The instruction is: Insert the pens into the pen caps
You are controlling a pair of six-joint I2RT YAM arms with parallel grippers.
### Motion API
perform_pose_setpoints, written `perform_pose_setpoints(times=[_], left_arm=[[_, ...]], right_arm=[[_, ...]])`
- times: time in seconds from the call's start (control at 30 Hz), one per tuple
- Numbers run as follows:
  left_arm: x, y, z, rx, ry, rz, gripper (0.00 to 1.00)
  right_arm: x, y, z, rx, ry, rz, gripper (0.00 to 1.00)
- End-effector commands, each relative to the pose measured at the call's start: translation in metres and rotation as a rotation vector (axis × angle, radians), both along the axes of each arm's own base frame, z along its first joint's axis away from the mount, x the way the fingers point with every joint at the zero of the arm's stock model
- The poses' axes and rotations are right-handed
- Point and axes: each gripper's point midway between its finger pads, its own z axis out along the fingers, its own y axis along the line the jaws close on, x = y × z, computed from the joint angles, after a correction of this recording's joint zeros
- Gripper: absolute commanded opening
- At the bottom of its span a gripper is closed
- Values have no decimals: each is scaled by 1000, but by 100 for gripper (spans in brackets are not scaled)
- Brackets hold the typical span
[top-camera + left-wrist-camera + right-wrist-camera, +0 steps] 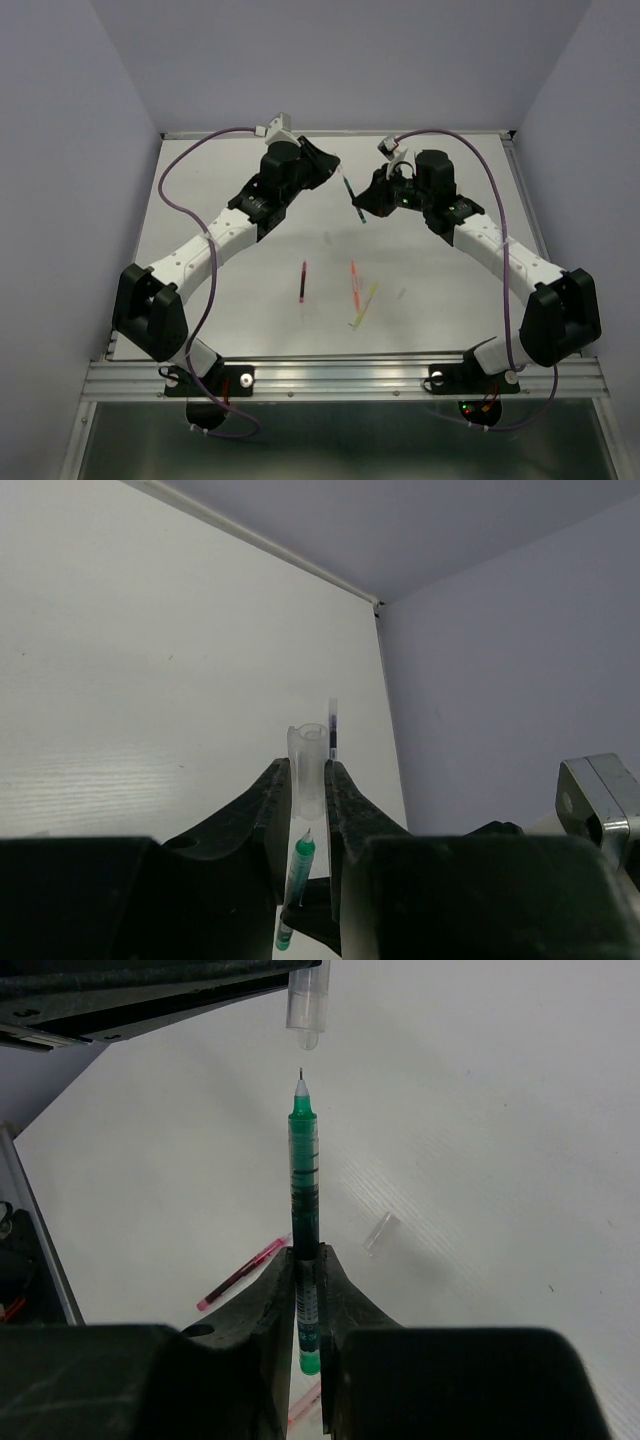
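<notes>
My left gripper [307, 772] is shut on a clear pen cap [307, 765], which sticks out beyond its fingertips. My right gripper [307, 1256] is shut on the green pen [304, 1185]. The pen's tip points at the near end of the cap [306, 1005] across a small gap, without touching. From above, the two grippers [335, 170] [362, 207] meet over the far middle of the table with the green pen [352, 197] between them. The maroon pen [303, 282], orange-red pen [354, 285] and yellow pen [365, 303] lie in the near middle. A dark blue pen [332, 728] lies farther off.
One loose clear cap [380, 1233] lies on the white table right of the green pen. The maroon pen [240, 1275] lies nearer the front of the table than the grippers. A raised table edge [330, 135] and grey walls close in the back and the sides.
</notes>
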Motion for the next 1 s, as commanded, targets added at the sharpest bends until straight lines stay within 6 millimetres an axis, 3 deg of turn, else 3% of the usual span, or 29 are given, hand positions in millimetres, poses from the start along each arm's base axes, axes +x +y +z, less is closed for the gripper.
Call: perform_pose_setpoints(times=[0.0, 0.97], left_arm=[[-6, 5, 25, -33, -57, 14, 0], [-12, -7, 23, -20, -58, -19, 0]], right_arm=[[1, 8, 20, 23, -58, 37, 7], [7, 1, 34, 21, -101, -22, 8]])
